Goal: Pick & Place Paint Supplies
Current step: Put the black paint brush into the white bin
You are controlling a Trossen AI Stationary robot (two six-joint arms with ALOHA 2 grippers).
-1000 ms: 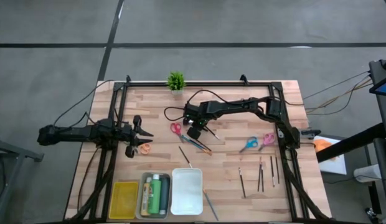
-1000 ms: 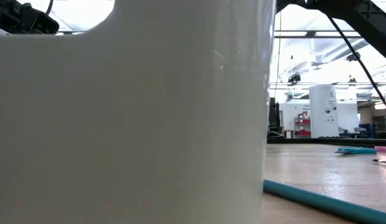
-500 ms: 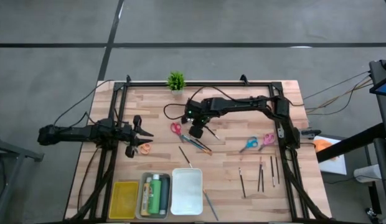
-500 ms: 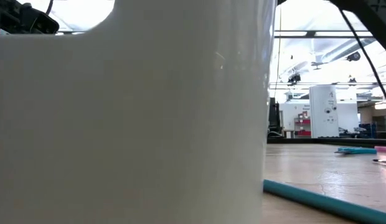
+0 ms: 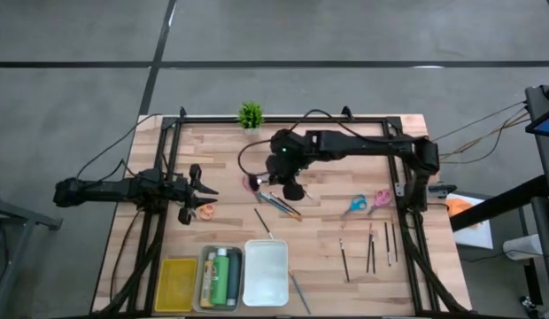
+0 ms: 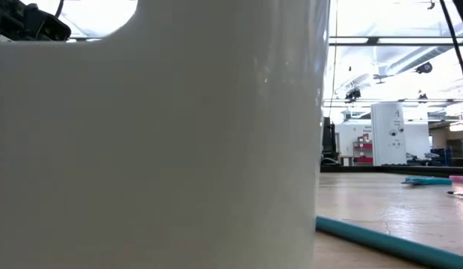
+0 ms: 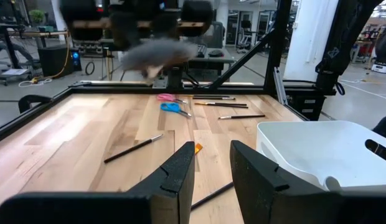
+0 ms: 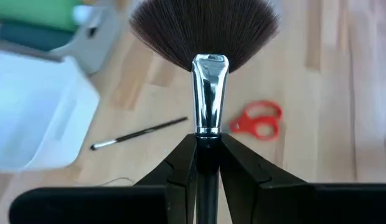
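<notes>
Since a second ago, your right hand (image 8: 207, 163) is lifting and swinging back over the middle of the counter (image 5: 345, 244). It is squeezing a fan brush (image 8: 205, 37) tight, above the red scissors (image 8: 256, 120). Keep holding it firmly and carry it slowly to the white tray (image 5: 266, 271). Your left hand (image 5: 197, 188) is waiting open by the counter's left edge.

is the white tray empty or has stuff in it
Empty. From above, the white tray shows only bare white inside, while the grey tray beside it holds a green bottle.
</notes>
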